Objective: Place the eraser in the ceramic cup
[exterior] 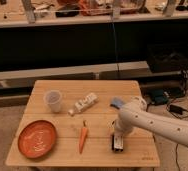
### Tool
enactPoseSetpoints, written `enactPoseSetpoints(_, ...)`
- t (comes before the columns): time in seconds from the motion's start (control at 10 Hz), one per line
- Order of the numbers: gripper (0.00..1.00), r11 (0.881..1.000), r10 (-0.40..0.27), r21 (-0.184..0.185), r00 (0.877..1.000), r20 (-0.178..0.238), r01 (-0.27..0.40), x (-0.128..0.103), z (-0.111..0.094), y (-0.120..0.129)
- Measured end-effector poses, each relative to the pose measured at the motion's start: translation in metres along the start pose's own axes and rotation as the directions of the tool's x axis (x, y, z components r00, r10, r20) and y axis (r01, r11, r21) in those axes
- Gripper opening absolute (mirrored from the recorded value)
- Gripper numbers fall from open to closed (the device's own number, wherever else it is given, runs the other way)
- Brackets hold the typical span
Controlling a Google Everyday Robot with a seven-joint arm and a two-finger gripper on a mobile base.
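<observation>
Hanging over the desk's (62, 155) near right edge, the claw (118, 136) covers one eraser (118, 144); its grip I cannot tell. One carrot (82, 138), one plate (37, 138), then one bottle (84, 103), one ceramic cup (53, 100).

On a wooden table (67, 92), the gripper (117, 137) reaches down over the eraser (118, 145); the ceramic cup (53, 100) stands well apart, upright.

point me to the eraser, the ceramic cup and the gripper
Flat black eraser with red-and-white label (118, 144), camera view: on its label.
Pale handleless ceramic cup (53, 101), camera view: on its front wall.
Gripper (117, 134), camera view: at its tip, right over the eraser.
</observation>
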Motion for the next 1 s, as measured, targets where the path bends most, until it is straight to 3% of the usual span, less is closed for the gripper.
enactPoseSetpoints(0.5, 0.01, 1.0, -0.003, -0.006, 1.0, 0.0, 0.003, 0.001, -0.033, -0.007)
enactPoseSetpoints(1.0, 0.01, 0.999, -0.051, -0.017, 0.999, -0.001, 0.05, 0.011, -0.069, -0.046)
